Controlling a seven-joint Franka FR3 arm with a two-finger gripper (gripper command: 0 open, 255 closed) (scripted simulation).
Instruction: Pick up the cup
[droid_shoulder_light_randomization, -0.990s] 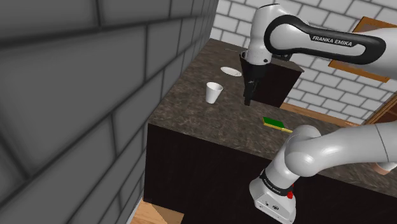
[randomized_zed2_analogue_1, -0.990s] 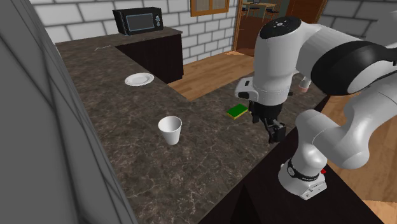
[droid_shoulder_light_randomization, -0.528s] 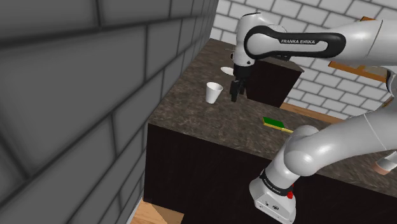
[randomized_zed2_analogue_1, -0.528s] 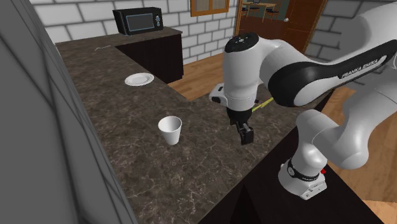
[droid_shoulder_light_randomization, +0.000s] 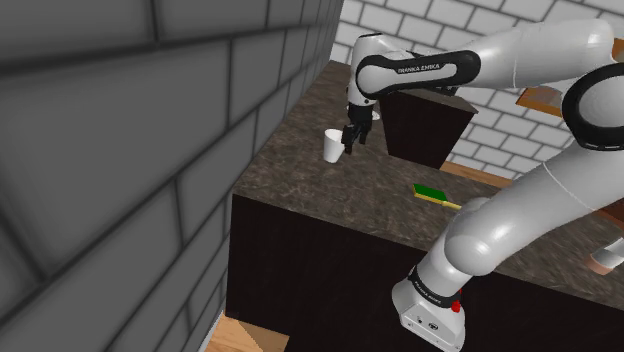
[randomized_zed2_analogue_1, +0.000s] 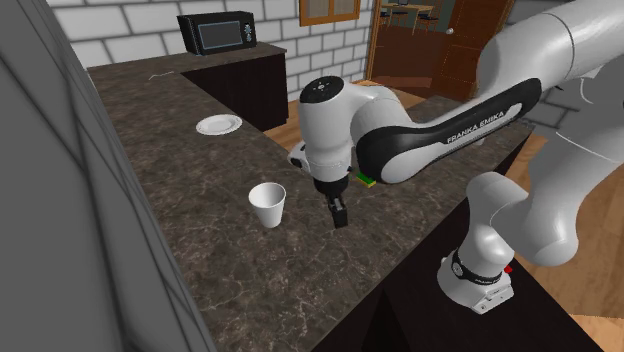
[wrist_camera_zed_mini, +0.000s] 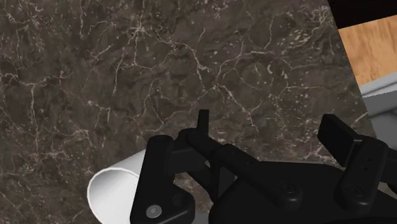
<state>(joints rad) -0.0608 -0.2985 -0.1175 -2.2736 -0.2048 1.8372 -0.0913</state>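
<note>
Cup (randomized_zed2_analogue_1: 267, 205): one, white, upright, mouth open, narrower at the base. It stands on the dark veined counter (randomized_zed2_analogue_1: 200, 290), left of the gripper (randomized_zed2_analogue_1: 339, 212) in the second exterior view; close, not touching.

Judgement: light, thin-walled, easy to tip or crush. Best hold is across the wall just under the rim, with gentle force.

Gripper fingers stand apart, holding nothing. In the wrist view the cup (wrist_camera_zed_mini: 111, 191) sits outside one finger, not between the pair, so the gripper (wrist_camera_zed_mini: 248, 137) needs a sideways shift.

Also on the counter: one white plate (randomized_zed2_analogue_1: 218, 125) far off, one green sponge (droid_shoulder_light_randomization: 432, 193), one black microwave (randomized_zed2_analogue_1: 216, 32).
</note>
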